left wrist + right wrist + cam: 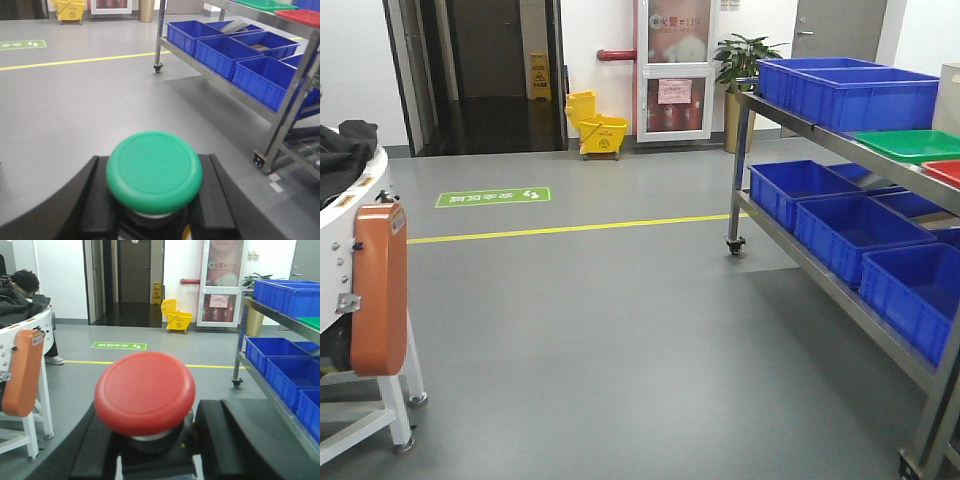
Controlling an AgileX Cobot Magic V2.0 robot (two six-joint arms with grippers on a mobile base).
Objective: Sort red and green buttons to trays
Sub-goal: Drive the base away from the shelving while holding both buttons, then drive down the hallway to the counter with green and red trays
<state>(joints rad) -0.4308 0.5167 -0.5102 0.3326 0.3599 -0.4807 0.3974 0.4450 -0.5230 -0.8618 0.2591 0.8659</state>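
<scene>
The left gripper (154, 161) is clamping the green button (154, 172) by its dark base, the cap sitting upright between the jaws. The right gripper (150, 409) is pinching the red button (145, 392) the same way. Farther off, the green tray (910, 145) and the red tray (946, 171) are lying side by side on the top shelf of the steel rack (738, 180).

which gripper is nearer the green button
Left. The left gripper holds the green button itself; the right gripper holds the red button, with no green button in its wrist view.
</scene>
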